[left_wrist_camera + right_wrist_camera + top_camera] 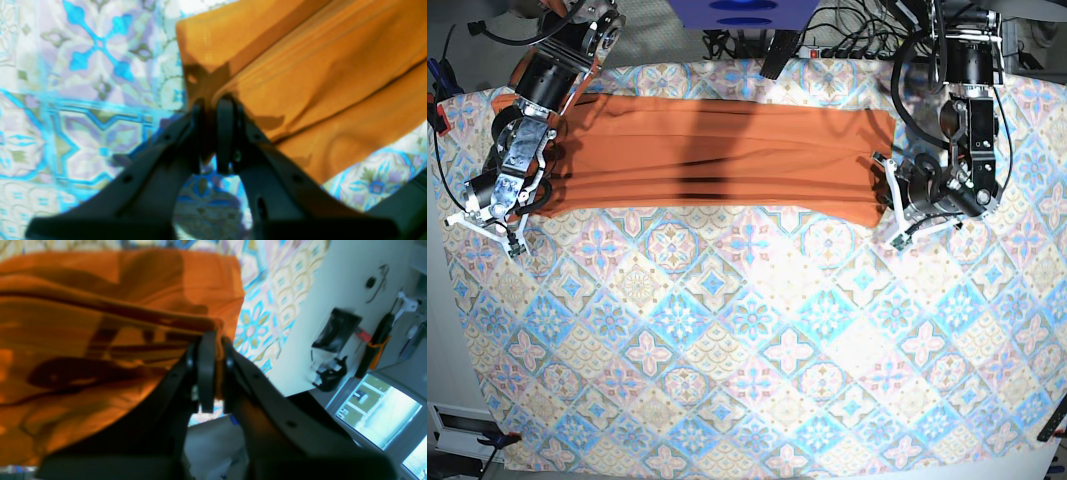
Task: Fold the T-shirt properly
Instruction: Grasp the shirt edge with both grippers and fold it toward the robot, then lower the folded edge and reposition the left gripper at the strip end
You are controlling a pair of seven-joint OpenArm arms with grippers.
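Big patterned tablecloth (757, 370) over the whole counter, mostly bare toward the near edge. Orange T-shirt (717, 155) stretched out as a long band along the far edge, running from near the left side edge to well short of the right one, already doubled lengthwise by the look of the creases. Pulled fairly taut between the two arms, probably to keep the layers flat and lined up before the next fold. Left pincer (213, 110) pressed together on the hem corner at one end, cloth visibly sandwiched between the pads. Right pincer (215, 343) same deal at the other end, clamped on a bunched edge of fabric. Both low near the cloth, so likely mid-carry or about to lay it down.
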